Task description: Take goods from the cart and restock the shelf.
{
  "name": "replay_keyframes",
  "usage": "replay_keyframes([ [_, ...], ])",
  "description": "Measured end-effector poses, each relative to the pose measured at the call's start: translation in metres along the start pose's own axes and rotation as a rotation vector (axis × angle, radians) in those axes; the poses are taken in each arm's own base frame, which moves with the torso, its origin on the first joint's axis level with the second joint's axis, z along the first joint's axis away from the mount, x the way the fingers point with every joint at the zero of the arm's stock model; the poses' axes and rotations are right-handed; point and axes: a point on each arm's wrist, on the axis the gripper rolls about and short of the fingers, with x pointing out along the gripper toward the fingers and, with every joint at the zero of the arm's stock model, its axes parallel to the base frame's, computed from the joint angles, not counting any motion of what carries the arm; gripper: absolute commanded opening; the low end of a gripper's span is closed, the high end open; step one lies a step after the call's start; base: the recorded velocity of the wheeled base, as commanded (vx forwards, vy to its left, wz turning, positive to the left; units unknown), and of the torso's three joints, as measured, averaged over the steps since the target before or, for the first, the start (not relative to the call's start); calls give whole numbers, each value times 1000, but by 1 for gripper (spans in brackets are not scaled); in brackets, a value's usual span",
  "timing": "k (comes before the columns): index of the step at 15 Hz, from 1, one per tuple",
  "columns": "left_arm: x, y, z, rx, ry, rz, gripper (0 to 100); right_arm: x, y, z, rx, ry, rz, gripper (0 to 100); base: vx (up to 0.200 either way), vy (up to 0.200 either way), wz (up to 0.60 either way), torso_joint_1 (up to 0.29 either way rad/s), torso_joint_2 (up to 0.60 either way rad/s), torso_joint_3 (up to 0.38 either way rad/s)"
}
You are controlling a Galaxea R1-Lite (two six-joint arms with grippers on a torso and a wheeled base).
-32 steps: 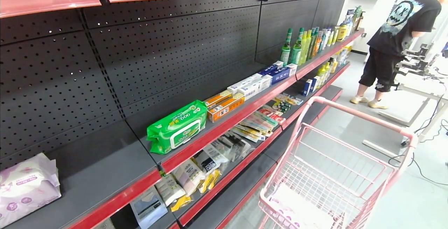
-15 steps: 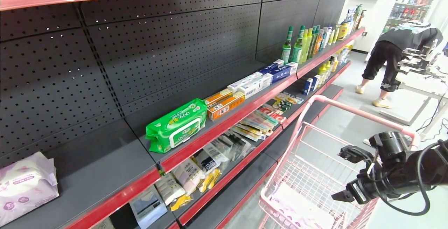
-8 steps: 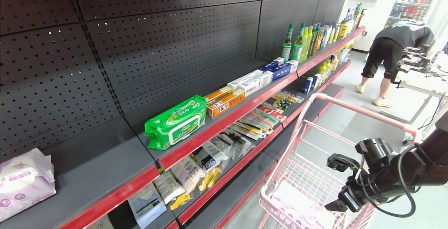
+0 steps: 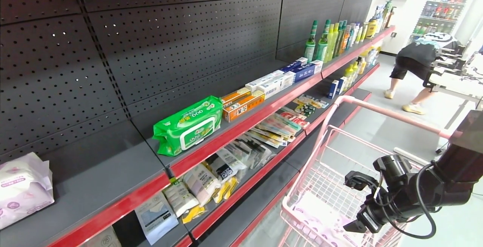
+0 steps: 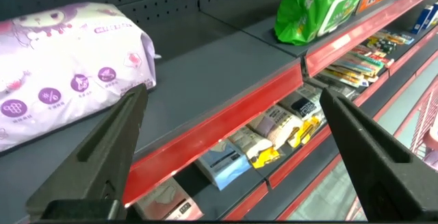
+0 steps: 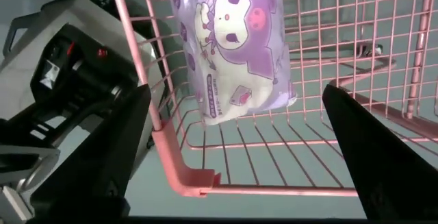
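Right tool (image 6: 234,90): spread wide, gripping nothing, hanging above the near corner of the pink cart (image 6: 171,142). Directly below it, a purple pack of wipes (image 6: 236,39) lying on the cart's wire floor, tucked against that corner. Apart from the pack, with open space between.

Left tool (image 5: 233,90): also spread wide and empty, held in front of the red front edge of the shelf (image 5: 205,66). Near it, a second purple pack (image 5: 68,66) lying flat at the left end of the grey shelf board.

Farther right on the same level, in the next bay, a green pack (image 4: 186,126) lying at a slant close to the front edge. Just beside that, two orange boxes (image 4: 241,107), then a row of white and blue boxes (image 4: 279,79). Well beyond, upright bottles (image 4: 324,43) standing in a line.

One level down, flat packets (image 4: 211,175) laid in a row along the lower board.
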Motion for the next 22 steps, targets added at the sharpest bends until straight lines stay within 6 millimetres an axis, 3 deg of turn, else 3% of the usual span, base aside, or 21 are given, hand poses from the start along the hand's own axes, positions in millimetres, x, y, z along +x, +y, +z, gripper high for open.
replay_keyframes([
  [10, 0, 0, 0, 0, 0, 0, 100, 0, -3, 0, -82, -9, 3, 100, 0, 0, 0, -137, 322, 179],
  [16, 0, 0, 0, 0, 0, 0, 100, 7, -8, 5, -88, -15, 2, 100, 0, 0, 0, -16, 37, 24],
  [22, 0, 0, 0, 0, 1, 0, 100, 16, -12, 7, -86, -10, 8, 100, 0, 0, 0, -133, 331, 190],
])
